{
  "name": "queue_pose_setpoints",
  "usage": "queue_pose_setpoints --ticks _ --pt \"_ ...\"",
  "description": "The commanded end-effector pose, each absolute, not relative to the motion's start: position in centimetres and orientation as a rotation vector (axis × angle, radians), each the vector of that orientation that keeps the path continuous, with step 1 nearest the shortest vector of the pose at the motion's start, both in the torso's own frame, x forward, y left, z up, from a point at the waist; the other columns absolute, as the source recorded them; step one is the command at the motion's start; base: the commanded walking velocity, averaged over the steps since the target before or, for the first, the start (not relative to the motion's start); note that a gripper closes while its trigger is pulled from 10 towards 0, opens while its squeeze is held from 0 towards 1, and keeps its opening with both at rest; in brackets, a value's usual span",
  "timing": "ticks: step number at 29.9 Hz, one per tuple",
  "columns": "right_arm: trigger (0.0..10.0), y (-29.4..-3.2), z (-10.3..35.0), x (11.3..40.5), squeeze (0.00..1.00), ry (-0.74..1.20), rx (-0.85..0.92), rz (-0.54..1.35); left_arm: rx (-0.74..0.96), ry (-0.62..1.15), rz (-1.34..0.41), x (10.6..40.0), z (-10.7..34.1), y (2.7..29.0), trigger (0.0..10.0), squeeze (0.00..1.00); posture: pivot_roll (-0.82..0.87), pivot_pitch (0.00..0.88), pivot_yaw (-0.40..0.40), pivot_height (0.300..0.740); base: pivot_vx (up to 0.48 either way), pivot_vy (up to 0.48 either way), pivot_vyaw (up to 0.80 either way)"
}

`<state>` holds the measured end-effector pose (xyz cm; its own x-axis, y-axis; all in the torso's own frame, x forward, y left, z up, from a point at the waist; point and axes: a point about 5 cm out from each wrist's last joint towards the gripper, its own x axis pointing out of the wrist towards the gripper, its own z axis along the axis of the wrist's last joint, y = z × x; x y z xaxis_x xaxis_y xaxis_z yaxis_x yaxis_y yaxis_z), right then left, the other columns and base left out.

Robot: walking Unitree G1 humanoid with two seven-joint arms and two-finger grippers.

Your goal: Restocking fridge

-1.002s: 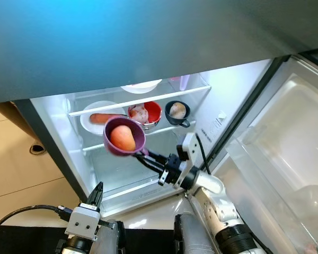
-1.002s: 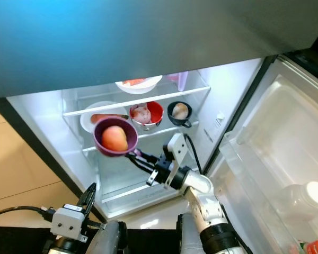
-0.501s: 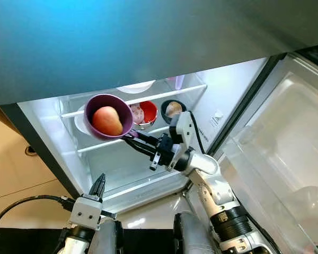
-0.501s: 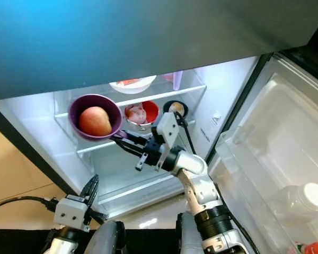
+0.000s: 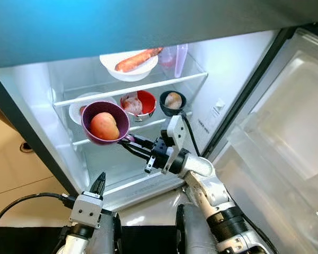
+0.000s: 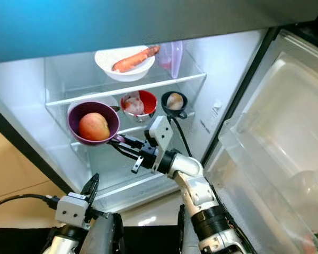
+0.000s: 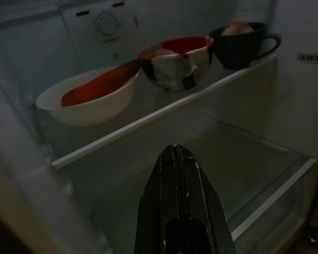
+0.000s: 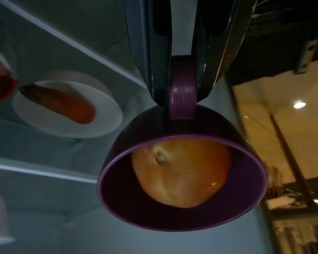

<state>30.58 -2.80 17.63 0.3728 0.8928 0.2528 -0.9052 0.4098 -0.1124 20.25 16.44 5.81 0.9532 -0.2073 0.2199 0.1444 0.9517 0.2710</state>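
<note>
One step was in hand: right gripper (image 5: 132,145) clamped on the purple cup (image 5: 105,123) handle, fruit (image 5: 104,126) inside, held at the middle shelf (image 5: 164,121) front. Next move likely called for setting it down clear of the white bowl (image 5: 77,107). Left gripper (image 7: 179,174) was closed, idle low.

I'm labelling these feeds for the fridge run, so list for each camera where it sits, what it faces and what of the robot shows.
Left eye and right eye views: on the head, looking down into the open white fridge; both arms show, the right gripper holding the purple cup with an orange fruit.
Left wrist view: faces the shelves over the shut left gripper.
Right wrist view: along its jaws to the cup.
Shared: white bowl with a carrot.
</note>
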Motion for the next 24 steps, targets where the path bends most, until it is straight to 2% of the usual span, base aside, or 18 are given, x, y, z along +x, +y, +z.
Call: queue_pose_setpoints --ticks 1,18,24 --pt "10.0 -2.6 18.5 30.8 0.0 -0.347 0.031 1.139 0.249 -0.214 -0.186 20.0 5.2 16.2 10.0 0.0 -0.11 0.187 -0.067 0.593 0.0 0.0 0.0" --pt "10.0 -0.5 20.9 32.6 0.0 -0.393 -0.011 1.088 0.25 -0.224 -0.197 20.4 5.5 16.0 10.0 0.0 -0.11 0.19 -0.071 0.593 0.0 0.0 0.0" --pt "10.0 0.0 21.8 34.2 0.0 -0.373 -0.077 1.006 0.252 -0.241 -0.22 20.7 5.9 15.6 10.0 0.0 -0.11 0.192 -0.077 0.593 0.0 0.0 0.0"
